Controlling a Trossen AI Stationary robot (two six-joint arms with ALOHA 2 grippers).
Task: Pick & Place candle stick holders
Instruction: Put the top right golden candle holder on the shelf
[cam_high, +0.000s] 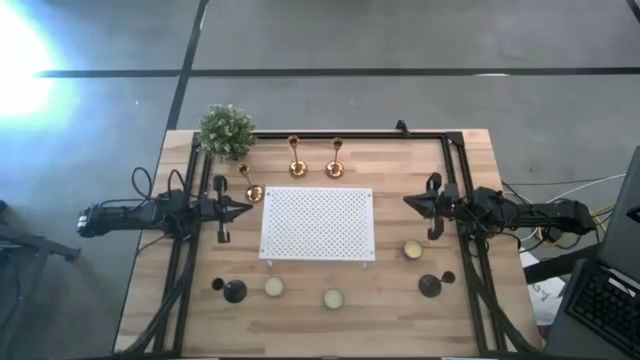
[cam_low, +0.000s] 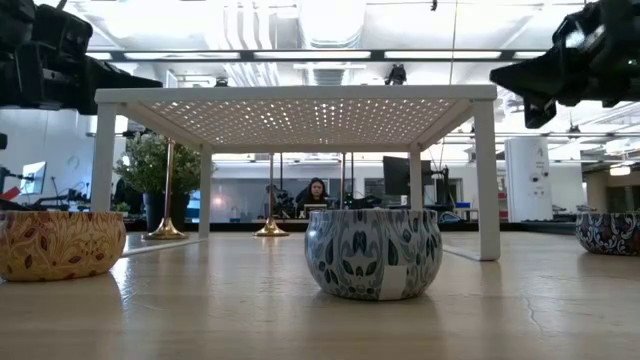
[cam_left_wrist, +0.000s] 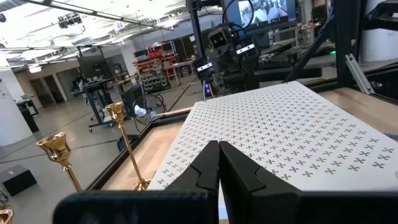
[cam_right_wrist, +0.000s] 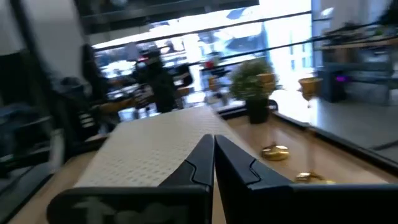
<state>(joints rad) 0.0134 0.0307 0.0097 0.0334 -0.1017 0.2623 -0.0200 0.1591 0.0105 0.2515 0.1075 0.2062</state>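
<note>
Three brass-gold candle stick holders (cam_high: 253, 190), (cam_high: 296, 168), (cam_high: 335, 170) stand upright on their round bases along the far side of a white perforated platform (cam_high: 318, 223). Squat black holders (cam_high: 234, 291), (cam_high: 430, 287) sit near the front edge. My left gripper (cam_high: 245, 209) hovers shut and level at the platform's left side, touching nothing. My right gripper (cam_high: 408, 202) hovers shut at the platform's right side, also touching nothing. In the left wrist view, two brass holders (cam_left_wrist: 59, 149), (cam_left_wrist: 124, 134) show beyond the shut fingers (cam_left_wrist: 219, 149).
A small potted plant (cam_high: 226, 130) stands at the far left corner. Candle tins (cam_high: 273, 287), (cam_high: 332, 298), (cam_high: 412, 250) sit in front of and beside the platform; in the low view one patterned tin (cam_low: 372, 252) is nearest. A black frame (cam_high: 455, 150) rims the table.
</note>
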